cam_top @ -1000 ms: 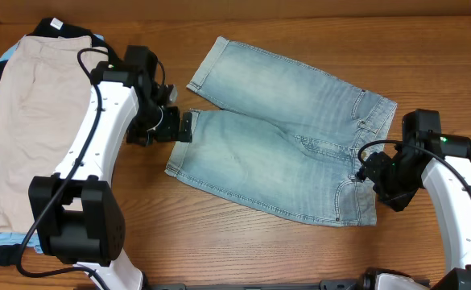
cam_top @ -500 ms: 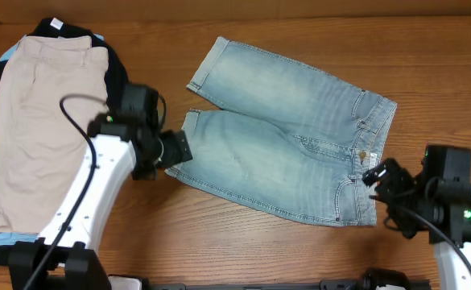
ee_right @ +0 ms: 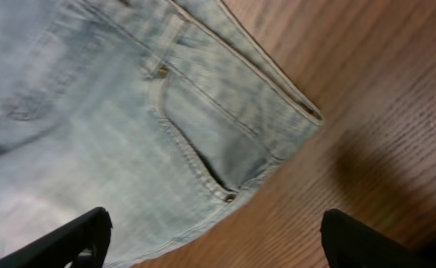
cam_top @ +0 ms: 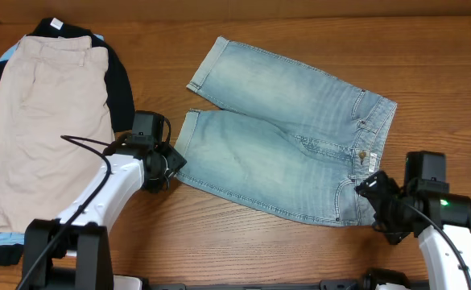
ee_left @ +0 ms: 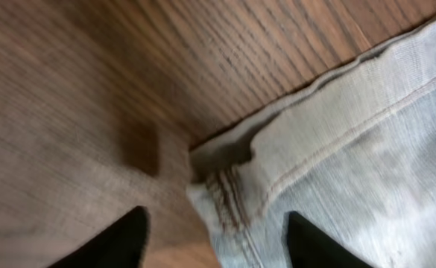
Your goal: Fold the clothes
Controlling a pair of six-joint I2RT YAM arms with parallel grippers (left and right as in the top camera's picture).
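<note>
The light-blue denim shorts (cam_top: 287,137) lie flat on the wooden table, legs to the left, waistband to the right. My left gripper (cam_top: 173,159) is open at the near leg's cuffed hem corner (ee_left: 229,190), its fingers (ee_left: 121,238) straddling that corner low over the table. My right gripper (cam_top: 372,197) is open wide by the waistband's near corner, above the front pocket (ee_right: 218,145); one finger is over denim, the other (ee_right: 367,242) over bare wood. Beige shorts (cam_top: 46,121) lie on a black garment (cam_top: 122,80) with a pale-blue garment (cam_top: 6,55) under them at left.
The stack of folded clothes fills the table's left side, close to my left arm (cam_top: 110,189). Bare wood (cam_top: 243,242) runs along the front edge between both arms and at the back right.
My left gripper has dropped toward the front, from beside the near leg's hem to its lower corner. My right gripper pulled back and now sits at the waistband's near corner.
</note>
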